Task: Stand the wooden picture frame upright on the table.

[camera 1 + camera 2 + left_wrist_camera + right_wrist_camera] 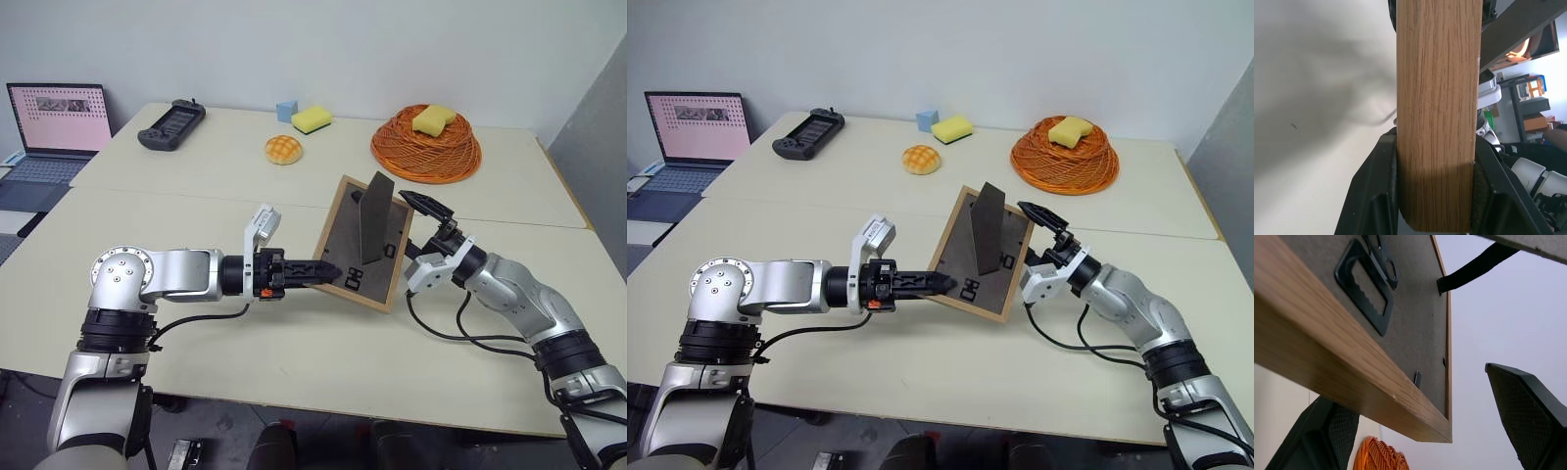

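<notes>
Got the wooden picture frame [361, 245] pinched in my left gripper [328, 271], stand folded out. Right gripper [428, 217] gapes wide, empty. Next I'd hand it over to the right gripper.

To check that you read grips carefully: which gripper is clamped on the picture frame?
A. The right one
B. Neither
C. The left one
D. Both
C: the left gripper is shut on the frame at its wooden edge, while the right gripper stands beside the frame with its jaws open.
</notes>
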Available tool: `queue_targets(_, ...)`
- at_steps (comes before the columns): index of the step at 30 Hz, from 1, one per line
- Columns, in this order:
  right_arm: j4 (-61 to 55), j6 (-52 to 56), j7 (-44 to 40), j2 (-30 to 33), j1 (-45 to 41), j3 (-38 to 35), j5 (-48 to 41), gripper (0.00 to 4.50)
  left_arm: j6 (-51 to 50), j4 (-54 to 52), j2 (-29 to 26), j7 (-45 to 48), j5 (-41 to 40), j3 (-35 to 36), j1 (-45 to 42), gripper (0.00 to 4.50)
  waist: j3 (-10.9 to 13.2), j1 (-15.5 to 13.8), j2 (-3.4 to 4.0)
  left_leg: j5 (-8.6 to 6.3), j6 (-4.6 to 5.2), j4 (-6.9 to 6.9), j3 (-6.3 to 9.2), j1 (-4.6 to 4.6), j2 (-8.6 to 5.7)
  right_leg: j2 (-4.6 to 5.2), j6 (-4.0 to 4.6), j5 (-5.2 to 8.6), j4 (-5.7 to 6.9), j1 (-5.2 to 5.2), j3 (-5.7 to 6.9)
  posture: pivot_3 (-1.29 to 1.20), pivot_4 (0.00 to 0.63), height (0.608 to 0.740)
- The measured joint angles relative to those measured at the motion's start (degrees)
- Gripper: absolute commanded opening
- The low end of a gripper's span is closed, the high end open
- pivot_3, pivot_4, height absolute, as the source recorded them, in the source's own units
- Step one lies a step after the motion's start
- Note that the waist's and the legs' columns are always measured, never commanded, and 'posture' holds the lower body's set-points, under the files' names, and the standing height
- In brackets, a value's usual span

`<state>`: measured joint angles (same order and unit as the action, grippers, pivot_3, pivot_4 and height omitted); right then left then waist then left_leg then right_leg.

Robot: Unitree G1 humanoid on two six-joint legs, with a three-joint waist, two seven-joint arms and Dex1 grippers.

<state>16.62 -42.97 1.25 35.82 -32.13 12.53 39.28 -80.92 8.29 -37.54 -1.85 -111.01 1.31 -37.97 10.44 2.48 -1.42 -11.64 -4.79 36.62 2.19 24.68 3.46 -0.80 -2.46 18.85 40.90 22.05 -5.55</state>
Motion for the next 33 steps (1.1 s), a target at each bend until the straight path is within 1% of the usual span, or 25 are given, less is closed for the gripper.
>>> queue_targets(5, 0.3, -1.0, 1.0, 0.2, -0.1, 0.0, 0.5, 4.09, 0.4, 0.0, -0.6, 0.3, -0.6, -0.6, 0.0, 1.30, 0.0, 0.0, 0.00, 0.00, 0.00, 0.01, 0.00, 0.00, 0.00, -0.01, 0.00, 0.00, 0.00, 0.00, 0.00, 0.00, 0.150, 0.740)
queue_targets(10, 2.7, -6.4, 4.6, 1.8, -0.8, 0.1, 2.7, 4.09, 0.0, 0.1, -1.3, 1.7, -0.7, -1.4, 0.0, 1.30, 0.0, 0.0, 0.00, -0.01, 0.01, 0.02, 0.00, 0.00, -0.01, -0.01, 0.00, 0.00, 0.00, 0.00, 0.00, 0.00, 0.150, 0.740)
queue_targets(18, 9.9, -15.3, 11.2, 3.7, -6.1, 2.7, 9.4, 4.09, -1.0, 0.3, -3.7, 3.9, -0.8, -3.4, -0.6, 1.30, 0.0, 0.4, 0.00, -0.01, 0.02, 0.05, 0.02, 0.00, -0.01, -0.03, 0.01, 0.01, 0.02, 0.00, -0.01, 0.00, 0.150, 0.740)
queue_targets(22, 12.8, -17.9, 14.7, 4.3, -8.0, 4.4, 12.4, 4.09, -1.1, 0.3, -4.0, 4.1, -0.7, -3.6, -0.6, 1.30, 0.0, 0.4, 0.00, -0.01, 0.01, 0.07, 0.03, 0.00, -0.01, -0.03, 0.01, 0.01, 0.04, 0.00, 0.00, 0.00, 0.150, 0.740)
queue_targets(28, 17.0, -18.9, 19.1, 5.0, -9.9, 5.7, 15.5, 4.09, -1.1, 0.3, -4.5, 5.0, -0.7, -3.6, -0.6, 1.30, 0.0, 0.5, 0.00, -0.01, 0.01, 0.08, 0.03, 0.00, -0.01, -0.03, 0.01, 0.01, 0.06, 0.00, -0.01, 0.00, 0.150, 0.740)
queue_targets(30, 17.8, -19.0, 20.3, 5.4, -10.1, 6.3, 16.2, 3.73, -1.1, 0.3, -4.7, 5.0, -0.7, -3.7, -0.6, 1.30, 0.0, 0.5, 0.00, -0.01, 0.01, 0.08, 0.03, 0.00, -0.02, -0.03, 0.01, 0.01, 0.06, 0.00, -0.01, 0.00, 0.150, 0.740)
queue_targets(31, 18.2, -19.1, 20.5, 5.5, -10.1, 6.7, 16.3, 3.66, -1.1, 0.3, -4.8, 5.1, -0.7, -3.7, -0.6, 1.30, 0.0, 0.5, 0.00, -0.01, 0.01, 0.08, 0.03, 0.00, -0.02, -0.03, 0.01, 0.01, 0.06, 0.00, -0.01, 0.00, 0.150, 0.740)
queue_targets(33, 18.8, -19.0, 21.2, 5.5, -10.1, 7.0, 16.5, 3.24, -1.1, 0.3, -5.0, 5.1, -0.7, -4.0, -0.6, 1.30, 0.0, 0.6, 0.00, -0.01, 0.02, 0.09, 0.03, 0.00, -0.02, -0.03, 0.01, 0.01, 0.06, 0.00, -0.01, 0.00, 0.150, 0.740)
